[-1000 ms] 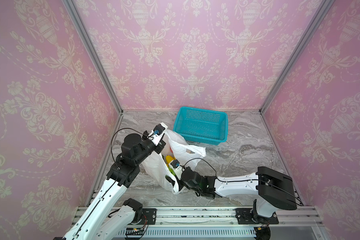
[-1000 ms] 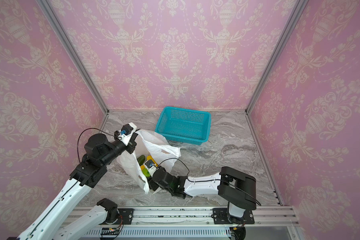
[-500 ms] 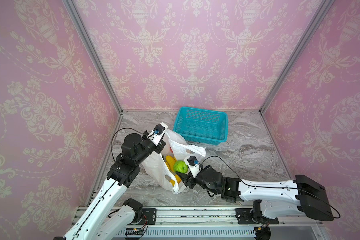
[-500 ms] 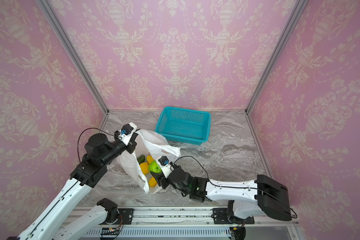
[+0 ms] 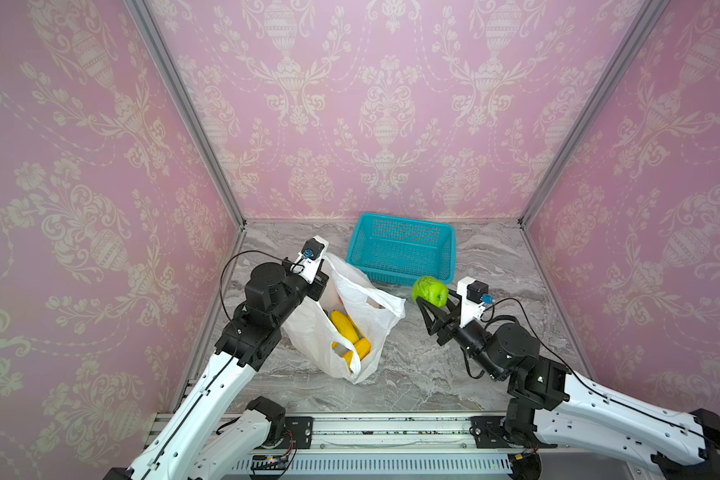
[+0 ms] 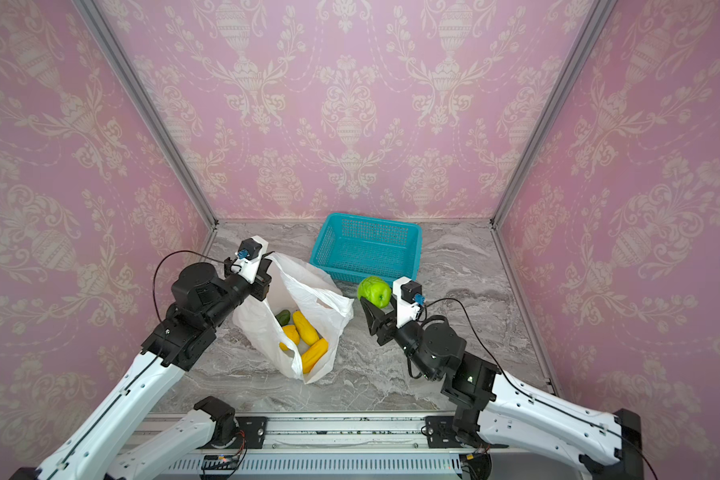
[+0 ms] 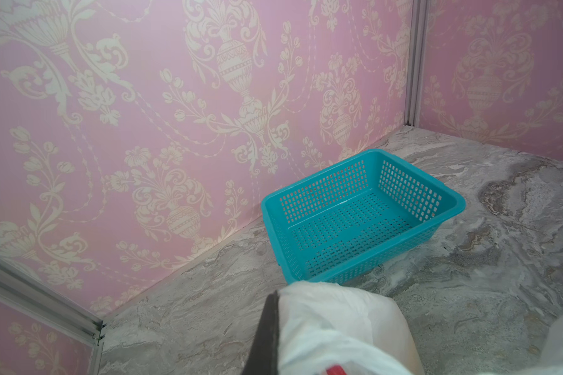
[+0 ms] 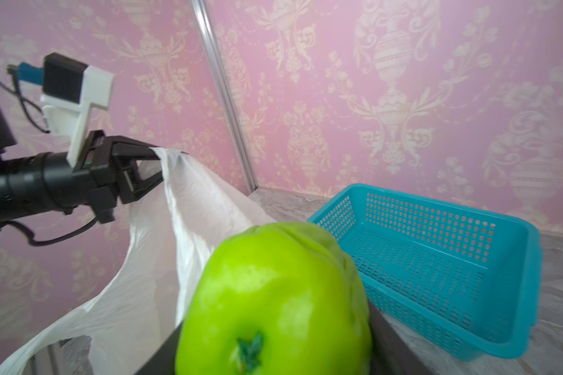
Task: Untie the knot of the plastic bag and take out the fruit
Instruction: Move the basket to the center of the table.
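Fruit-removal step: right end effector (image 5: 434, 297) clamps a green fruit (image 5: 429, 290) aloft btwn the open plastic bag (image 5: 352, 291) and teal basket (image 5: 406, 220), left end effector (image 8: 160, 166) is pinched shut on the bag rim, yellow fruit (image 6: 304, 328) sits inside; next prob. calls for carrying it over the basket & letting go.

Editor: What fills the frame?
Arm: White and crinkled, the plastic bag (image 7: 338, 328) bulges against the one dark finger of my left pincer (image 7: 273, 305), clamped on its film.
Editor: And beyond it?
Arm: A teal basket (image 7: 423, 178) sits on the grey marble tabletop (image 7: 501, 259), close to the pink urn-patterned wall (image 7: 143, 97). A sliver of red (image 7: 335, 370) shows among the bag's folds.
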Tool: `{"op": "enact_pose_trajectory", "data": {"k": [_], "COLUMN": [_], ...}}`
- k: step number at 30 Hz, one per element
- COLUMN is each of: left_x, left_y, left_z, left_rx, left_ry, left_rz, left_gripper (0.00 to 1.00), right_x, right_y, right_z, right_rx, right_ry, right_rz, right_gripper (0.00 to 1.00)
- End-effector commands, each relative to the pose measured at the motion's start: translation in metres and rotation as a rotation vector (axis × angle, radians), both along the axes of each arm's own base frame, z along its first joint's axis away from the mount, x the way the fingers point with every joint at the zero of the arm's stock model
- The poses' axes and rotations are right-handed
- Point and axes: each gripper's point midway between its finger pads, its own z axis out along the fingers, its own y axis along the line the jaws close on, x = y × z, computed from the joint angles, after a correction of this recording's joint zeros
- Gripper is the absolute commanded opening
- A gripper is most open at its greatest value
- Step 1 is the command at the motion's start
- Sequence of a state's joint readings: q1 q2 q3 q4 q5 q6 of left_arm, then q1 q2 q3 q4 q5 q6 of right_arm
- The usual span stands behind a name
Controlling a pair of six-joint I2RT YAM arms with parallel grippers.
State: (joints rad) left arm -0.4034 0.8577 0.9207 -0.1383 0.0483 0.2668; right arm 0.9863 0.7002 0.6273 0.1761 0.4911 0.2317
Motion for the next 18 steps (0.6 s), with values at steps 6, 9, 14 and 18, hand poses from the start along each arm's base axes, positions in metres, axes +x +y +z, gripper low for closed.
{"op": "enact_pose_trajectory", "data": {"k": [6,9,14,18], "left_x": [-0.010,-0.016,-0.024,-0.023], "left_y": [0.005,-0.004,-0.005,-0.008], "left_z": [-0.015,-0.014,-0.012,-0.016], "left_rx": [0.046,0.035,0.028,0.029], "left_ry": [0.003,-0.002,-0.034,-0.026], "left_rz": [0.003,-0.060,-0.085,-0.096], "left_gripper": [0.00,0.00,0.00,0.00], "right_x": [0.058,0.091,0.153,0.197], "right_y": [-0.055,-0.058,-0.049,-0.042], "right_z": [-0.059,-0.085,-0.122,-0.148], "right_rx": [-0.017,-0.032,-0.095,-0.164], "right_ry": [0.244,0.347,0.493,0.588], "right_rz": [-0.217,-0.235,-0.235,-0.242], "right_gripper": [0.40,0.40,0.38,0.37]}}
